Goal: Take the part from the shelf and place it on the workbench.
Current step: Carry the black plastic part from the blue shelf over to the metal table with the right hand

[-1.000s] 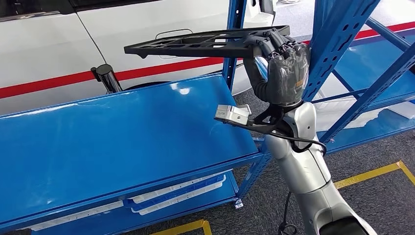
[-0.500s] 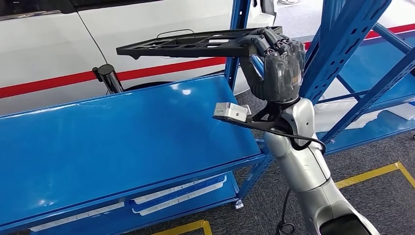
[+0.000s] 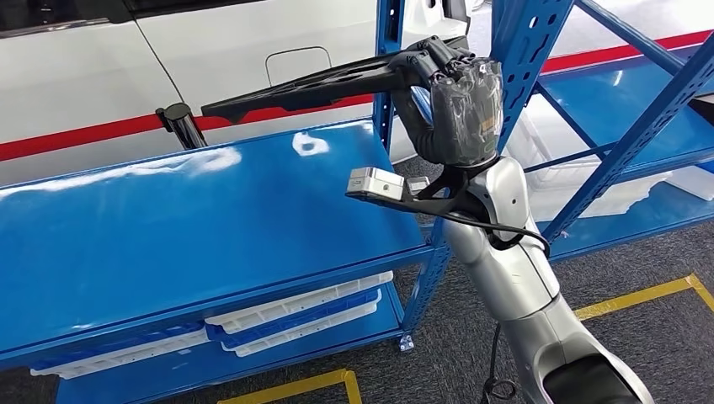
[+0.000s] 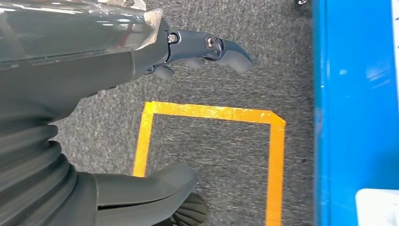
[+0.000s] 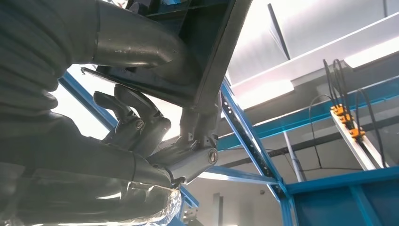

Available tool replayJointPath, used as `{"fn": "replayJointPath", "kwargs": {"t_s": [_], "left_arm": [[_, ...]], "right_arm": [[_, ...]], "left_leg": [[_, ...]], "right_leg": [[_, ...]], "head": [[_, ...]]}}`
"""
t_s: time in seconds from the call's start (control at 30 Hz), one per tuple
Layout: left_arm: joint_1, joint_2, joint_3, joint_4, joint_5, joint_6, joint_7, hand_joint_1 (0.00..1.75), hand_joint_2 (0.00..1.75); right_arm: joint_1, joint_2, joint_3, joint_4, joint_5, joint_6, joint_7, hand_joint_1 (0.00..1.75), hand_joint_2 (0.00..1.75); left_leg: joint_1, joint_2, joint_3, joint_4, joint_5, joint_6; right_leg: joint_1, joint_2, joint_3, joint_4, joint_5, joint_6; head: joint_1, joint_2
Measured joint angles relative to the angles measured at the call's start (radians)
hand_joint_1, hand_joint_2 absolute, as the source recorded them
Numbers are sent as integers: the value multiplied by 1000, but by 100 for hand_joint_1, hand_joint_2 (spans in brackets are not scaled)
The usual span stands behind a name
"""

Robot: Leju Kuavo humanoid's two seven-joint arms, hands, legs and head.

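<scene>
A: At the far left, a white car with a red stripe is seen behind the blue workbench. A black post is set just behind the bench's back edge.

B: And in the left wrist view, the left hand is hung over grey carpet marked with yellow tape. Its fingers are spread from the thumb, and nothing is held.

A: Under the bench top, several white trays are stacked on the lower shelf.

B: Now the part. A long, flat black frame, carried in the air above the bench's rear right portion, clear of the surface. Its long axis is run left to right, the free end pointed left toward the car and tipped downward, the gripped end raised at the right.

A: That right end is clamped by the right hand; in the right wrist view, the thumb is pressed against one face and the fingers wrapped round its edge.

B: Further right, the blue shelf uprights are seen just behind the hand.
</scene>
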Motion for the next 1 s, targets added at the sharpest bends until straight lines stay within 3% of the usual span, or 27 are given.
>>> {"fn": "replayJointPath", "kwargs": {"t_s": [0.03,0.07,0.17,0.2,0.27,0.33,0.37,0.43,0.5,0.53,0.57,0.6,0.63,0.7,0.73,0.8,0.83,0.87,0.93,0.97,1.0], "left_arm": [[-1,0,0,0,-5,-1,3,0,175],[-2,0,-1,0,-8,0,5,0,175],[-12,-2,-2,-2,-12,1,9,0,175],[-16,-2,-2,-2,-12,2,9,0,175],[-22,-4,-2,-2,-12,2,9,0,175],[-24,-6,-2,-2,-11,3,8,0,175],[-26,-7,-2,-2,-11,4,8,0,175],[-29,-7,-1,-3,-11,6,8,0,175],[-31,-7,-1,-3,-11,7,8,0,175],[-31,-8,-1,-3,-11,7,8,0,175],[-31,-8,-1,-3,-11,8,8,0,175],[-31,-9,-1,-3,-11,8,8,0,175],[-31,-9,-1,-3,-11,9,7,0,175],[-31,-10,-1,-3,-9,11,5,0,175],[-32,-10,-1,-3,-9,13,4,0,175],[-32,-9,-1,-3,-7,17,2,0,175],[-32,-8,-1,-3,-6,19,1,0,175],[-32,-7,-1,-3,-3,20,0,0,175],[-32,-6,-1,-3,1,21,-2,0,175],[-32,-6,0,-3,2,21,-3,0,175],[-32,-5,0,-3,2,22,-3,0,175]], "right_arm": [[0,-2,-3,3,1,0,2,175,175],[-1,-5,-5,6,1,0,3,175,175],[-8,-10,-10,13,-4,2,3,175,175],[-13,-10,-10,16,-5,3,3,175,175],[-22,-10,-10,22,-6,5,2,175,175],[-25,-12,-10,28,-7,5,1,175,175],[-27,-12,-11,30,-7,5,1,175,175],[-30,-13,-11,35,-8,5,1,175,175],[-31,-14,-11,40,-9,5,1,175,175],[-31,-14,-11,43,-9,5,2,175,175],[-31,-14,-11,46,-9,5,2,175,175],[-31,-14,-11,49,-9,5,2,175,175],[-33,-14,-10,51,-9,5,1,175,175],[-38,-12,-10,55,-10,4,-2,175,175],[-41,-11,-9,57,-12,2,-4,175,175],[-44,-9,-8,65,-15,-1,-8,175,175],[-45,-7,-8,69,-15,-3,-10,175,175],[-46,-4,-7,73,-16,-6,-11,175,175],[-47,3,-5,79,-16,-12,-13,175,175],[-46,5,-4,82,-17,-15,-15,175,175],[-45,7,-3,85,-17,-17,-16,175,175]], "left_leg": [[4,1,9,17,-1,-4],[8,3,36,-5,14,-7],[18,2,174,-195,64,-15],[16,0,198,-235,68,-14],[6,-3,200,-252,70,-3],[1,0,190,-258,84,21],[-1,2,183,-262,94,36],[-6,4,163,-265,112,59],[-14,5,141,-265,129,69],[-18,5,131,-264,138,71],[-22,4,121,-264,146,72],[-26,4,112,-264,155,72],[-28,4,104,-264,163,71],[-33,3,93,-264,179,65],[-34,4,90,-266,187,61],[-35,4,87,-271,203,51],[-34,3,81,-268,199,45],[-32,2,73,-254,177,39],[-24,0,48,-175,86,27],[-20,1,34,-112,37,20],[-16,1,24,-51,8,13]], "right_leg": [[-1,-1,-8,1,5,3],[-3,-2,-14,2,10,7],[-6,-1,-28,8,21,23],[-4,0,-31,10,26,30],[2,2,-35,6,39,49],[2,3,-44,9,36,63],[2,4,-57,29,17,62],[3,5,-98,133,-57,48],[7,6,-133,260,-118,43],[11,7,-132,288,-124,47],[15,8,-111,279,-113,53],[20,8,-73,232,-92,56],[24,8,-23,161,-74,54],[36,8,64,26,-61,39],[41,8,82,-10,-62,31],[41,9,77,-25,-52,19],[34,8,71,-28,-43,13],[27,6,63,-30,-32,2],[18,4,43,-32,-8,-11],[17,4,30,-32,3,-15],[18,4,16,-31,13,-13]], "head": [[0,0],[0,0],[0,0],[0,0],[0,0],[1,0],[2,0],[5,0],[7,0],[7,0],[7,0],[7,0],[7,0],[6,0],[6,0],[7,0],[7,0],[6,0],[4,0],[3,0],[3,0]]}}
